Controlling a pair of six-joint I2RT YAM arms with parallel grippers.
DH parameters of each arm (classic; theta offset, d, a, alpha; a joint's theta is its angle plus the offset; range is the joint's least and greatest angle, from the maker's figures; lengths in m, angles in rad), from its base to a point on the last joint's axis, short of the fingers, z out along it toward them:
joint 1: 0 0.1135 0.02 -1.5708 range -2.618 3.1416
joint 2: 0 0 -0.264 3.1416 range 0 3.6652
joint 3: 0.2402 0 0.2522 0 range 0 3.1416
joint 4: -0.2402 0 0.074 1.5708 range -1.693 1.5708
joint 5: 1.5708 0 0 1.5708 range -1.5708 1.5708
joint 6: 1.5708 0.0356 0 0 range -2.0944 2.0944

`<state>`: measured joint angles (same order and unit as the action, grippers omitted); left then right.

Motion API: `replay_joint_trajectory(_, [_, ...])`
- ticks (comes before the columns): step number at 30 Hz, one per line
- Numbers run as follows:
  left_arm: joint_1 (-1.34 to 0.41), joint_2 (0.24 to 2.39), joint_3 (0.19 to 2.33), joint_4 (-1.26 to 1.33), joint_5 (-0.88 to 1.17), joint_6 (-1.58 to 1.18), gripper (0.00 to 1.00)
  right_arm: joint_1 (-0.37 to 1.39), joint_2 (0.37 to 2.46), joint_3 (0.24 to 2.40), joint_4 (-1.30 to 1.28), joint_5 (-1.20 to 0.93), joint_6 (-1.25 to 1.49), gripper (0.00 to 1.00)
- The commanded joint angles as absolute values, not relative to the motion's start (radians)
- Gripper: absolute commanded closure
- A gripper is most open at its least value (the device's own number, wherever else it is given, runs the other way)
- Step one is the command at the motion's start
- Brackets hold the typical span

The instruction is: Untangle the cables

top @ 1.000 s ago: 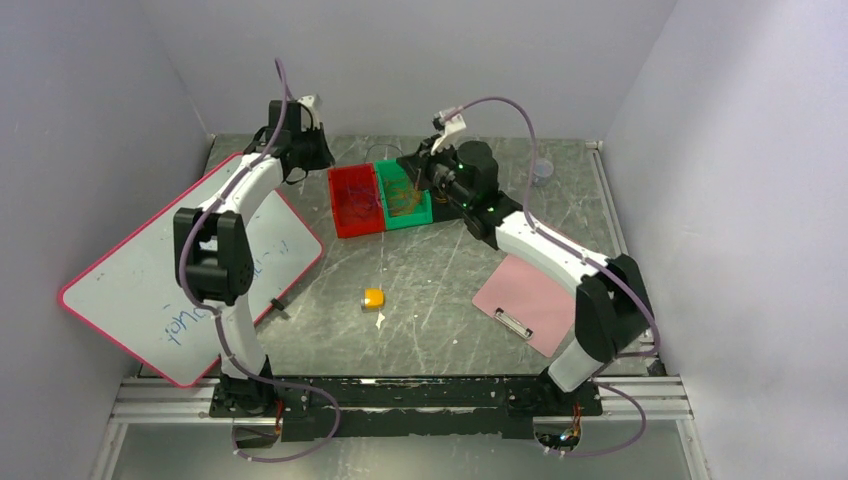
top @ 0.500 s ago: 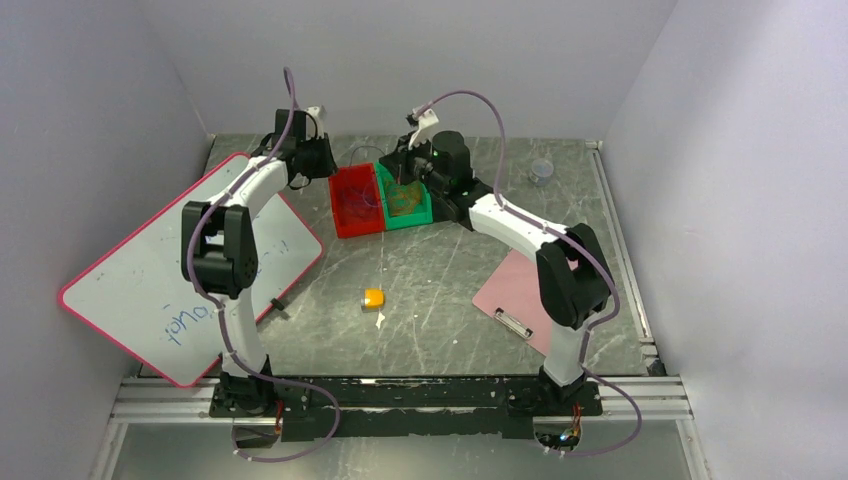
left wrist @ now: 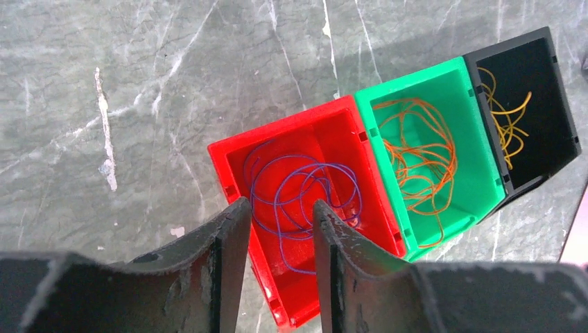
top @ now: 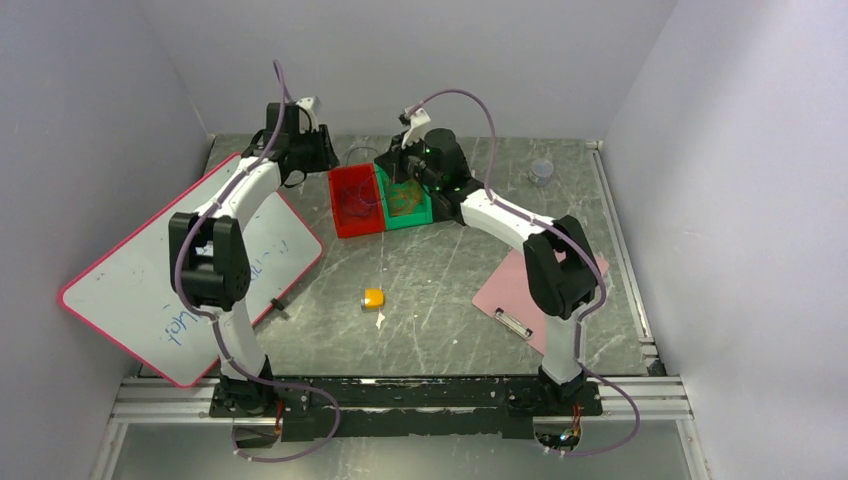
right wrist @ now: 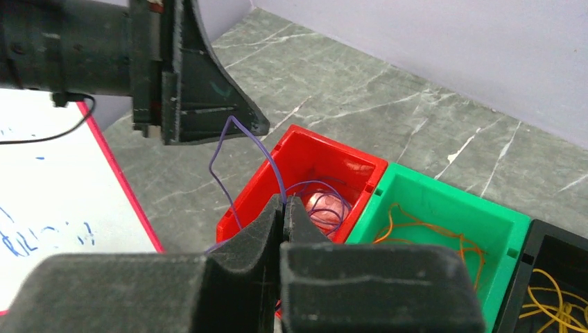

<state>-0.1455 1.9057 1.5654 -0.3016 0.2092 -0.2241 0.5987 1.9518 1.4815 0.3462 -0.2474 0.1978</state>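
The right fingers (right wrist: 284, 208) are pinched shut on a thin purple cable (left wrist: 303, 200), holding 1 strand up above the red plastic bin (left wrist: 326, 142). The rest lies looped on that bin's floor. The raised strand arches up to the tip of the left fingers (left wrist: 279, 208), which hover over the red bin, parted by a narrow gap. Beside it, a green plastic bin (left wrist: 464, 104) holds orange cables (left wrist: 419, 149) and a black bin (left wrist: 527, 69) holds yellow cables (left wrist: 506, 114). All 3 stand on the grey marbled tabletop (left wrist: 139, 83).
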Motion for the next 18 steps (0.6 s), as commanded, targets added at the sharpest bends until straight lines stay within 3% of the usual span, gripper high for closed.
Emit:
replay_joint_trajectory(1, [-0.135,1.826,1.547,-0.286,0.202,-0.235,0.56,0.594,1.985,1.525,0.345,-0.244,0.184,1.0])
replay_joint_trajectory(12, [-0.123,1.452,1.22,-0.163,-0.111,-0.225,0.5,0.607,2.138,1.671,0.277,-0.214,0.153,1.0])
replay_joint_trajectory(18, [-0.123,1.391,1.151,-0.148,-0.191,-0.193,0.48,0.625,2.255,1.792,0.217,-0.163,0.09,1.0])
